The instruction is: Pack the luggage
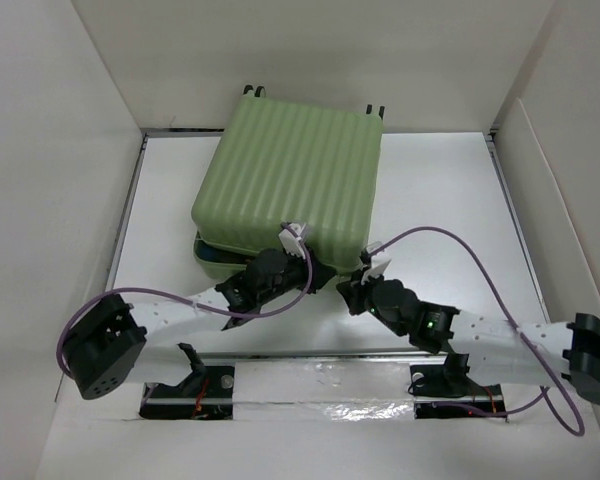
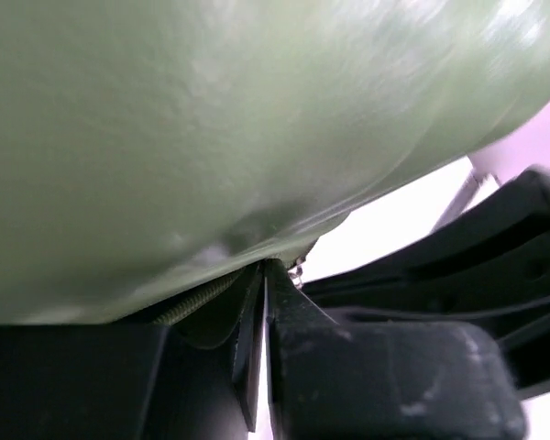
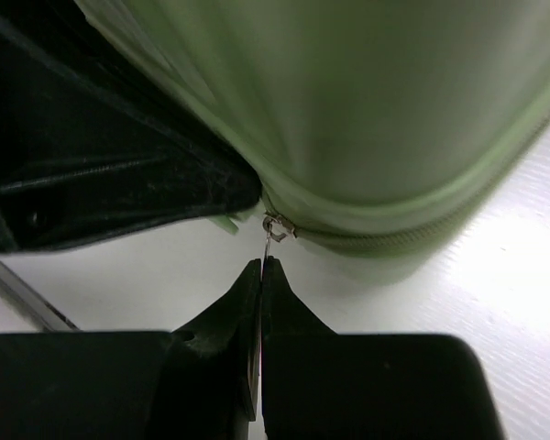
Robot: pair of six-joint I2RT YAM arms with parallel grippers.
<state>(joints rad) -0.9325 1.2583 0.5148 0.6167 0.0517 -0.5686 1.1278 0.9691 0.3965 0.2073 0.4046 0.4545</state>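
The luggage point(image 1: 290, 170), a pale green ribbed suitcase, lies flat at the back middle of the table with its lid down; a sliver of blue lining point(image 1: 206, 251) shows at its front left. It fills the left wrist view point(image 2: 211, 119) and the top of the right wrist view point(image 3: 394, 92). My left gripper point(image 1: 292, 238) is slightly open, its tips point(image 2: 264, 266) against the shell's front edge beside the zip point(image 2: 197, 301). My right gripper point(image 1: 368, 268) is shut point(image 3: 261, 263) on the thin metal zipper pull point(image 3: 269, 242) at the front right corner.
White walls enclose the table on three sides. A silver tape strip point(image 1: 320, 375) runs along the near edge between the arm bases. Purple cables point(image 1: 460, 245) loop over both arms. The left arm's black body point(image 3: 101, 174) is close to my right gripper.
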